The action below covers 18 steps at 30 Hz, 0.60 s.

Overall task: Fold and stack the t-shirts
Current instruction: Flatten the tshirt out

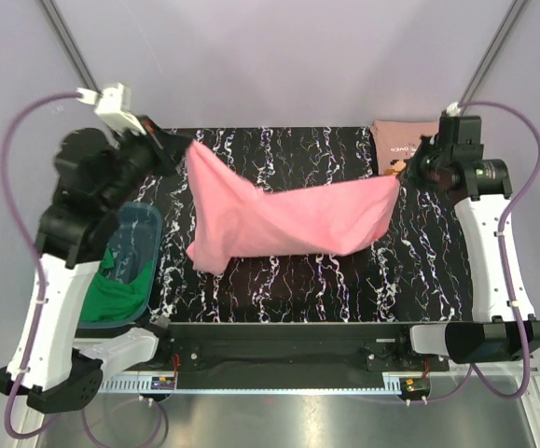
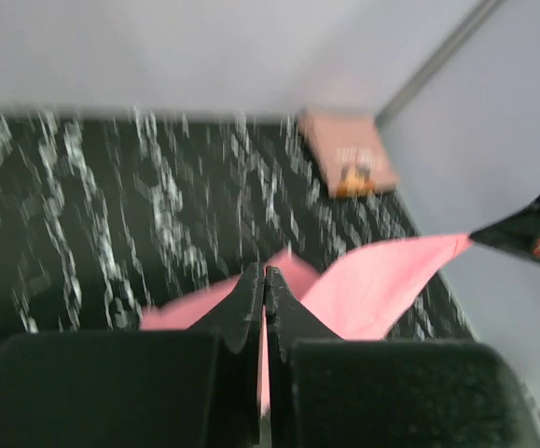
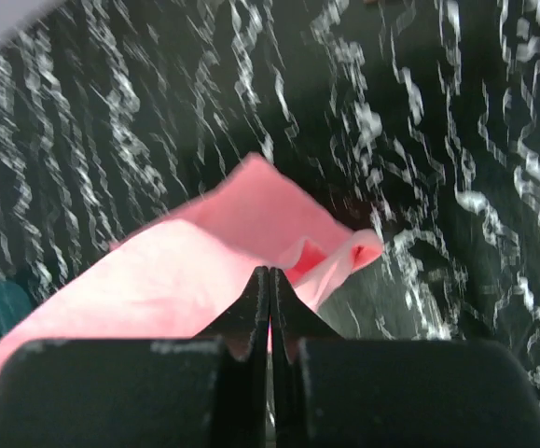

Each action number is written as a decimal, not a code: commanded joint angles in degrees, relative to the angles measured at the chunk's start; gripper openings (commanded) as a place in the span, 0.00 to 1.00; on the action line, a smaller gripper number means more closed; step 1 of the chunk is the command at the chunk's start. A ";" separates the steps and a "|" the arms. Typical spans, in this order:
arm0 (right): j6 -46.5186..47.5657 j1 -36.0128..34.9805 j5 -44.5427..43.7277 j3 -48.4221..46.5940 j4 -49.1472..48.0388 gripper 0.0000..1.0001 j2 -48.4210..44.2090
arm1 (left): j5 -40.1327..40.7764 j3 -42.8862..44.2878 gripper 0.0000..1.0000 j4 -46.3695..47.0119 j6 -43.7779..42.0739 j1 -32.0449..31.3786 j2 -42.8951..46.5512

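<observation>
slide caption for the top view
Left hand and right hand hold a pink t-shirt stretched over the table; salmon t-shirt in far corner

The pink t-shirt [image 1: 288, 219] bars the gap from your left pincer [image 1: 181, 149] to your right pincer [image 1: 405, 177]. A bin [image 1: 150, 229] stands nearward of the left.

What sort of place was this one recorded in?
Likely a robotics lab workcell, not a home: bare pale walls with metal frame poles, a black marbled table, a left arm and right arm holding a pink t-shirt.
</observation>
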State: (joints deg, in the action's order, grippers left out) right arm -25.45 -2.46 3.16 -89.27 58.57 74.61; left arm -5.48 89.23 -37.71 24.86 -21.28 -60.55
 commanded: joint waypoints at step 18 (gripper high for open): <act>12.61 0.26 -0.87 -7.86 -30.17 0.00 -24.49 | 10.13 11.49 0.00 18.81 -23.37 0.54 20.90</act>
State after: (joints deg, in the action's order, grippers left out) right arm -16.99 -2.46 0.14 -98.67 38.96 57.71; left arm 2.02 101.43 -28.97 5.69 -21.04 -46.00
